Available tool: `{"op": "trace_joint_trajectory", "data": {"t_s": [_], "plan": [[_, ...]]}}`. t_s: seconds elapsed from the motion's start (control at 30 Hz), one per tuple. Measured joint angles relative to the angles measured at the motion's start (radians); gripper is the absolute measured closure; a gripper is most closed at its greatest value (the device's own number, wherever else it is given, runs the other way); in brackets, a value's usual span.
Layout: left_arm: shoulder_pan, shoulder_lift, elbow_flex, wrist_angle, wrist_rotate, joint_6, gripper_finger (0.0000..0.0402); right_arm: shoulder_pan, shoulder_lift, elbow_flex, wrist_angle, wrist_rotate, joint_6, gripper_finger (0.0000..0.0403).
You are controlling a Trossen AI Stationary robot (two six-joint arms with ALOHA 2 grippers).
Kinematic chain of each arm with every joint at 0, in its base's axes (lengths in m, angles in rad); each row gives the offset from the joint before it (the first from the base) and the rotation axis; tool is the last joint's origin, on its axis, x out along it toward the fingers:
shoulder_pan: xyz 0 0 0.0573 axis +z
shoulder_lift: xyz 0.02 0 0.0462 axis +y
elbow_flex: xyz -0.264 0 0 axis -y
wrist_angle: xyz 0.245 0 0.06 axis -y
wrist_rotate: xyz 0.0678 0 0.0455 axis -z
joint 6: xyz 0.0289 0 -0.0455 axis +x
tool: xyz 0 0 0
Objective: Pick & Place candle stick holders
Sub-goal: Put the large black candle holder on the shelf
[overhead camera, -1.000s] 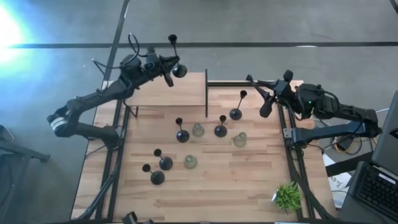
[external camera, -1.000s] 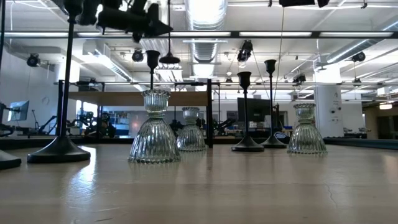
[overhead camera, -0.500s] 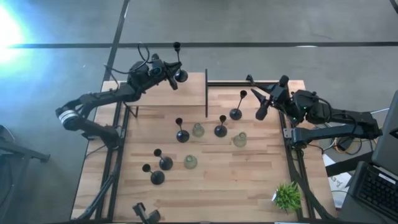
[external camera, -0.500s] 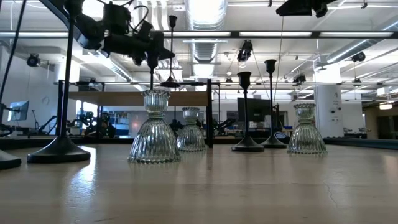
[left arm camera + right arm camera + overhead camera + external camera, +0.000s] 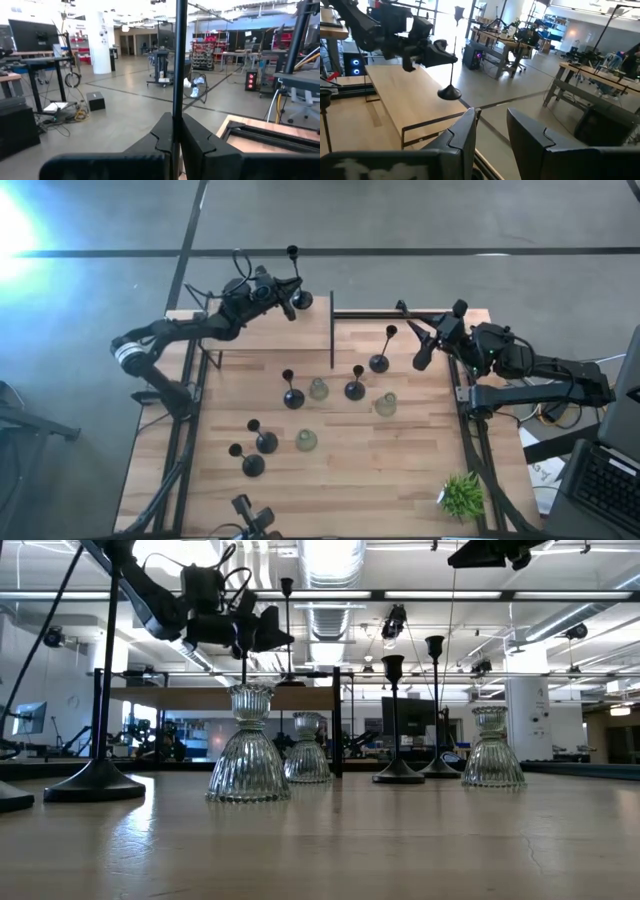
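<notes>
No text, label, brand, number or sign can be read in any of the views.

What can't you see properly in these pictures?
- Left wrist view: the held candle stick holder runs off the top edge, and the left pincer hides its base.
- Low view: the right pincer is cut off by the top edge.
- High view: whether the held holder's base touches the raised shelf cannot be told.
</notes>
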Motion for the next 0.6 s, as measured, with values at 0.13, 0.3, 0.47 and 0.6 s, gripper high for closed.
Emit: {"op": "trace_joint_trajectory", "data": {"t_s": [0.13,0.3,0.47,0.6], "plan": [[-0.003,0.045,0.041,-0.001,0.018,-0.005,0.0385,0.001,0.003,0.000,0.004,-0.001,-0.003,0.0299],[-0.010,0.096,0.099,-0.001,0.039,-0.023,0.0385,0.001,0.004,0.000,0.009,-0.001,-0.003,0.0307],[-0.025,0.123,0.125,-0.011,0.053,-0.013,0.0385,0.000,0.002,0.000,0.009,0.000,-0.018,0.0309],[-0.031,0.141,0.138,-0.017,0.053,-0.010,0.0385,0.001,0.002,0.000,0.009,-0.001,-0.018,0.0303]]}}
